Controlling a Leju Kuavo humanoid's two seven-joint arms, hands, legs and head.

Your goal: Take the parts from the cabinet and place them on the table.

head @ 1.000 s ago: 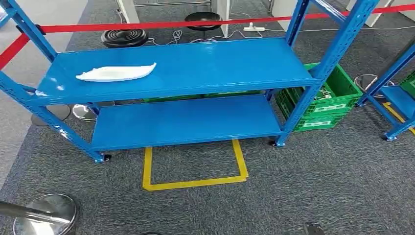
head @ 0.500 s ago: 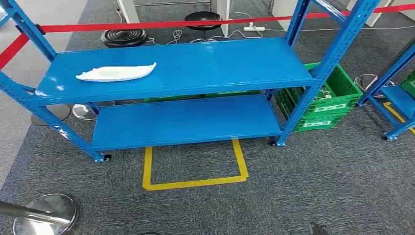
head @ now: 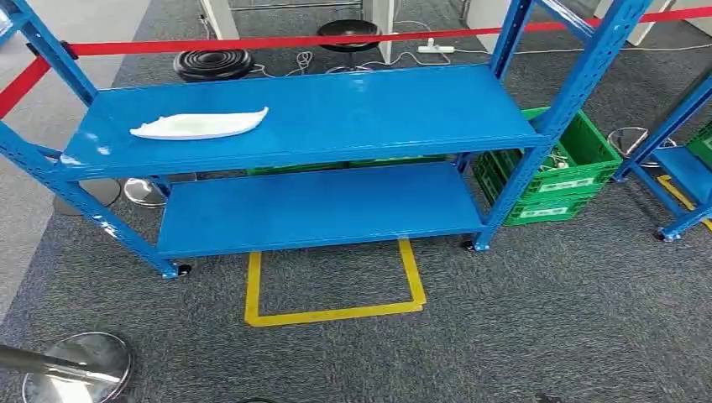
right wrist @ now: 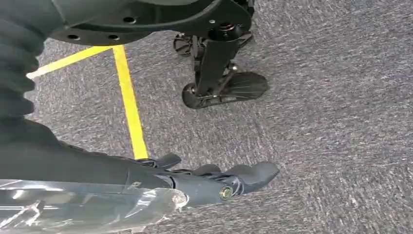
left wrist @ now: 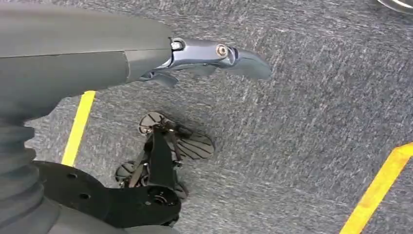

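A long white moulded part lies on the left of the top shelf of a blue rack; the lower shelf is bare. Both arms hang at my sides over grey carpet. My left hand has its fingers stretched out straight and holds nothing. The fingers of my right hand are also stretched out with nothing between them. A clear shiny film lies along the thumb side of that hand.
A yellow tape square marks the carpet in front of the rack. Green crates stand at the rack's right end, with a second blue rack beyond. A red barrier tape runs behind; a metal post base sits near left.
A dark tip at the bottom right edge of the head view has sunk almost out of the picture. The rack and the white part have not moved.
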